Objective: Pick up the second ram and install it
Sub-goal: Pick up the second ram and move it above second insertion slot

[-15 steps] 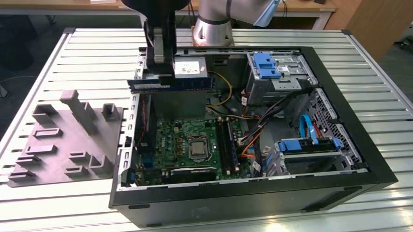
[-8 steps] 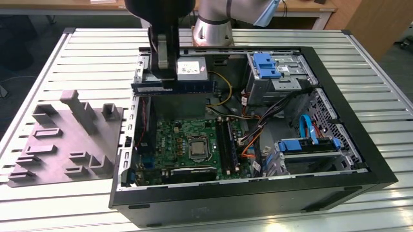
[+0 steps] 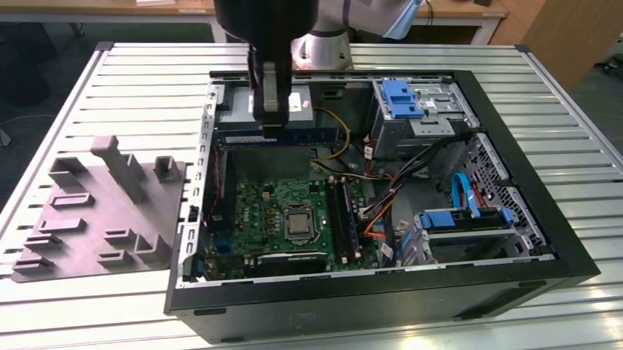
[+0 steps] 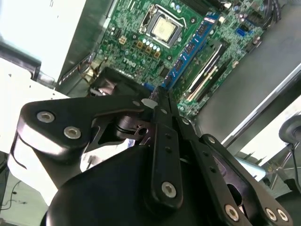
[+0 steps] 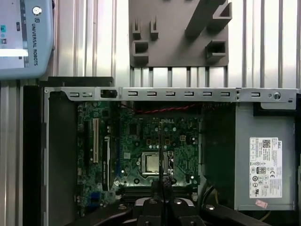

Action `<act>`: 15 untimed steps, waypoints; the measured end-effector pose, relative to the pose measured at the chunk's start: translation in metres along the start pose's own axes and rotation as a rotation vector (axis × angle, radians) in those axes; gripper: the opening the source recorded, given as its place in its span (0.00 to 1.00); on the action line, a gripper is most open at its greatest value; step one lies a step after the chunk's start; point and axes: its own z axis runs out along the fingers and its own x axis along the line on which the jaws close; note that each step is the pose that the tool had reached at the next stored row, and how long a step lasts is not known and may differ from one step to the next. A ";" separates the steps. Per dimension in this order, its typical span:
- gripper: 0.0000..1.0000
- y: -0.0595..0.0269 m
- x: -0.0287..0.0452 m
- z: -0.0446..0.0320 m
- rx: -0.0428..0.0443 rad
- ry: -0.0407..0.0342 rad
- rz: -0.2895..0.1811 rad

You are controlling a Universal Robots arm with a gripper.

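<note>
Fingers: the gripper [image 3: 271, 130] is holding its fingers [image 4: 164, 141] shut on the middle of the second ram [image 3: 314, 138].
Second ram: hanging level above the open case [image 3: 389, 306], just by the grey power box [image 3: 233, 109].
Slots: black slots [image 4: 207, 70] are fixed to the green board [image 5: 136, 141].
Technique: likely calling for parallel alignment over a free slot and even pressing.
Print: a white sticker [image 5: 265, 167] is showing small print.
Farthest: the grey tray [image 3: 98, 211] is lying on the bench [image 3: 545, 109].

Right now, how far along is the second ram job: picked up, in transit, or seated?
Done: the pick-up. The gripper is shut on the second ram, held apart from the grey tray. In hand: the stick hangs level above the open case, near its power box end. Left: seating; it is not yet in the slot strips of the green board.
</note>
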 end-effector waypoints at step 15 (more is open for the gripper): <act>0.12 -0.0137 0.0009 0.0261 -0.0005 -0.0015 0.002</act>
